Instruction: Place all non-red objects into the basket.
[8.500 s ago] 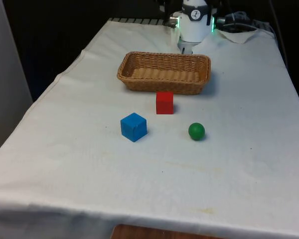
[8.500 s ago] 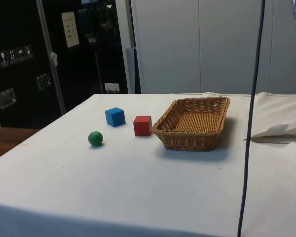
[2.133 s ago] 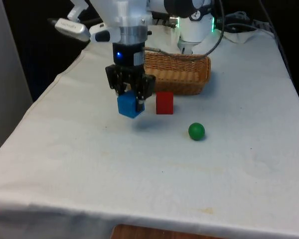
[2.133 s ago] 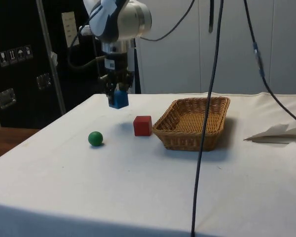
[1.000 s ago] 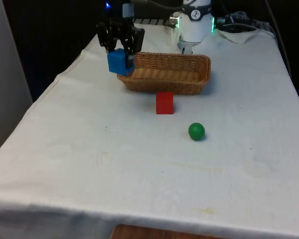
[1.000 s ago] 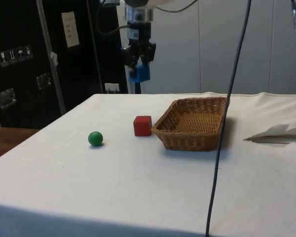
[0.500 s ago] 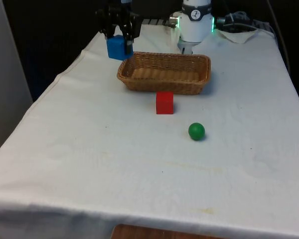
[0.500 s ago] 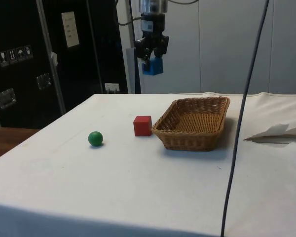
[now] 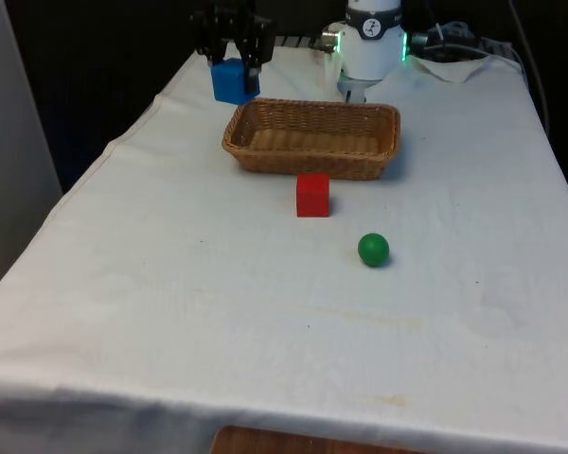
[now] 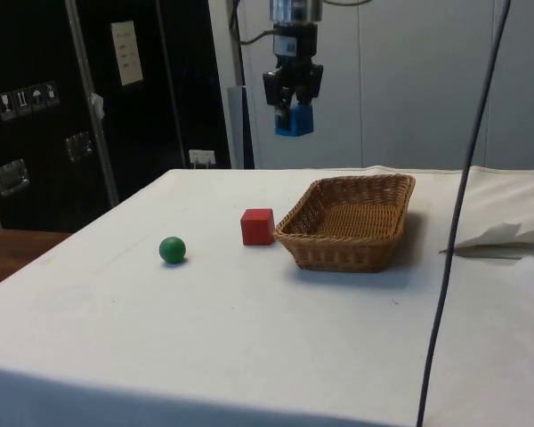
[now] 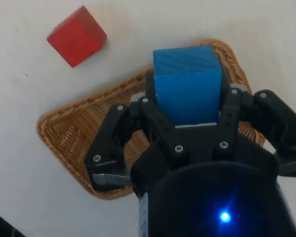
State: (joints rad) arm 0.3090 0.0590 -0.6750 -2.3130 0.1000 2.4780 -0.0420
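Observation:
My gripper (image 9: 233,68) is shut on the blue cube (image 9: 233,81) and holds it high in the air, over the far corner of the wicker basket (image 9: 303,168) on the front view's left. From the side, the blue cube (image 10: 295,119) hangs in the gripper (image 10: 295,110) well above the basket (image 10: 343,251). In the wrist view the blue cube (image 11: 187,84) sits between the fingers, with the basket (image 11: 74,143) below it. The red cube (image 9: 312,196) rests on the cloth just in front of the basket. Nearer the camera lies the green ball (image 9: 373,249).
The robot's base (image 9: 371,47) stands right behind the basket. A dark cable (image 10: 449,231) hangs across the side view, and a crumpled white sheet (image 10: 507,238) lies beyond the basket. The table drops off on the front view's left.
The gripper has carried the blue cube higher and further back, from the open cloth in front of the basket to above its far-left corner. The red cube and green ball have stayed put.

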